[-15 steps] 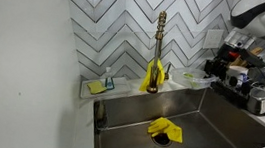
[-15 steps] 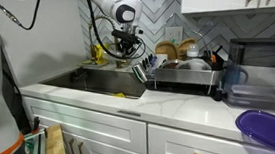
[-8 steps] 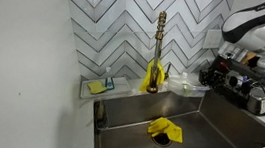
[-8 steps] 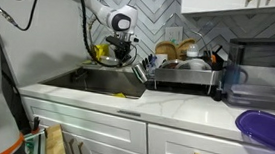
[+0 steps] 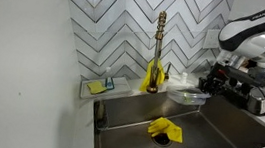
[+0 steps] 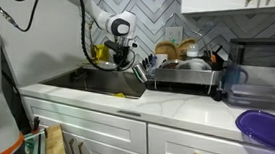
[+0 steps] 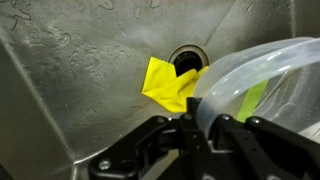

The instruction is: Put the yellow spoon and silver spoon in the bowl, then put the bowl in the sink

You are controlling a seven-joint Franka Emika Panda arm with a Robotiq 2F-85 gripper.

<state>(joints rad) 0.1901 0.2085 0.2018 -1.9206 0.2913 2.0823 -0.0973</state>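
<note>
1. wrist view: black robotiq gripper (image 7: 205, 122) clenched on the rim of the clear plastic bowl (image 7: 270, 80), hanging above the stainless steel sink (image 7: 70, 90); yellow streak inside, likely the yellow spoon; silver spoon not discernible.
2. lower slowly, bowl level, so nothing tips out.
3. aim for bare steel beside the crumpled yellow cloth (image 7: 168, 85) over the round drain (image 7: 187, 60).
4. release only once the base rests flat.

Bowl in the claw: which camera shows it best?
Wrist view: the clear bowl fills the right side, rim pinched in the claw. An exterior view shows the bowl small above the sink; in an exterior view the claw mostly hides it.
</note>
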